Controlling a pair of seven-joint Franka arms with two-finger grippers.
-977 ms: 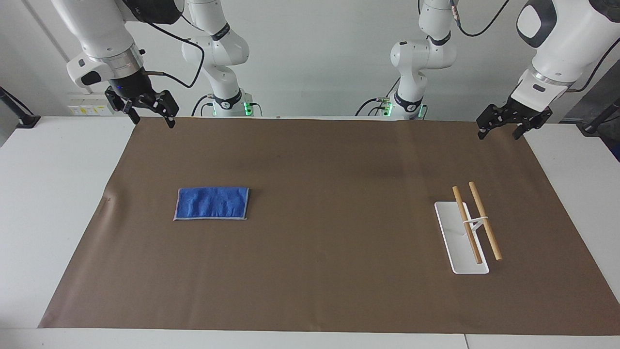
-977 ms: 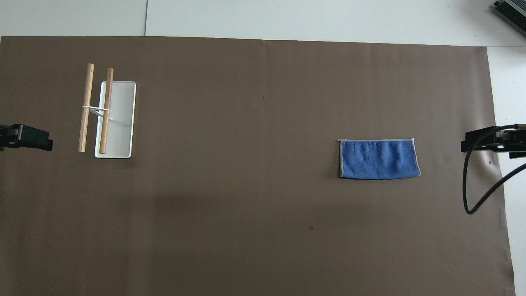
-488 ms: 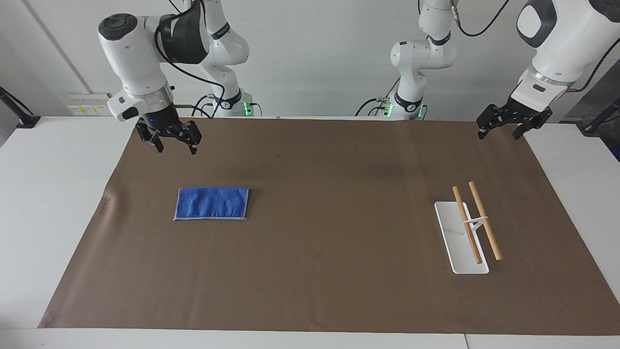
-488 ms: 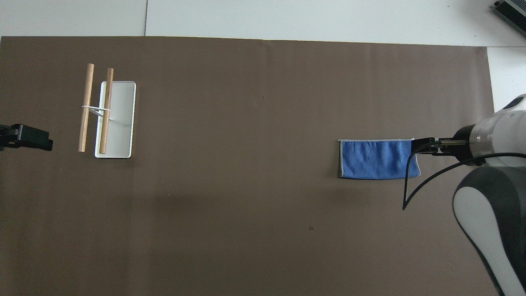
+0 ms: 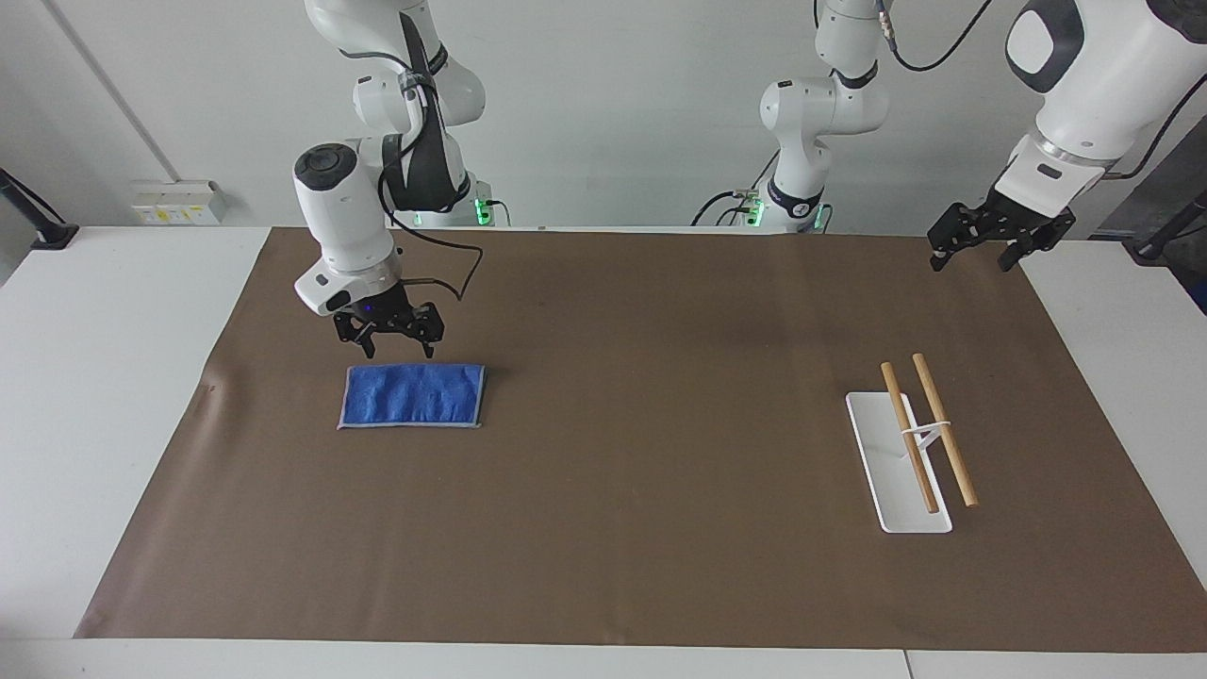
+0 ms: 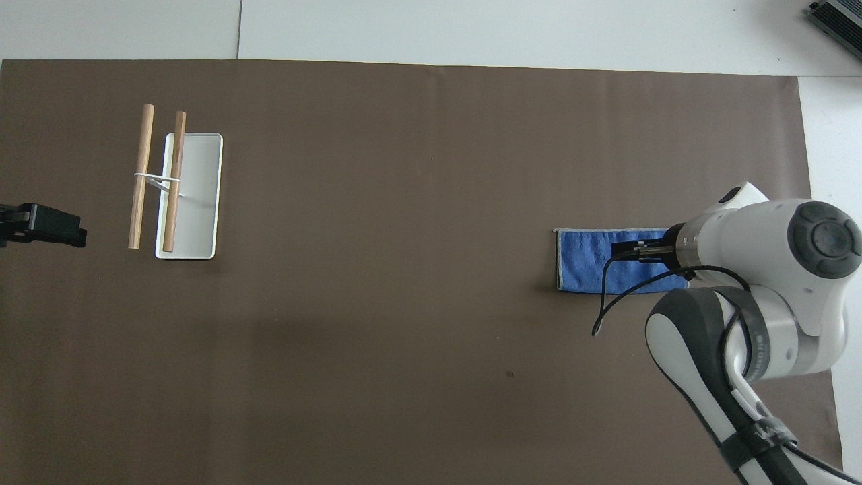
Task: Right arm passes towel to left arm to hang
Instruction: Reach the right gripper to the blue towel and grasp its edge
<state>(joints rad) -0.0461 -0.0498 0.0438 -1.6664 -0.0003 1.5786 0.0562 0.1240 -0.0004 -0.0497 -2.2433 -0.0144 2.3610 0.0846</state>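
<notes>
Facing view: the right claw (image 5: 394, 345) hangs open and empty just above the towel (image 5: 412, 396), seemingly not touching it. The towel lies flat toward the right arm's end of the tabletop (image 5: 603, 528). The left claw (image 5: 975, 253) waits open and empty over the tabletop's edge

This is a robotics lab, not a home or shop. Two white jointed robot arms (image 5: 358, 217) (image 5: 1075, 85) with black cables stand at a long white table (image 5: 104, 377) against a bare white wall (image 5: 613, 104), their bases showing small green lights. A plain brown paper sheet (image 5: 641, 453) covers most of the tabletop as a work surface. A white multi-socket power strip (image 5: 174, 203) sits on the wall at the table's edge, and a grey metal equipment box (image 6: 838, 17) lies at the corner of the overhead view.
</notes>
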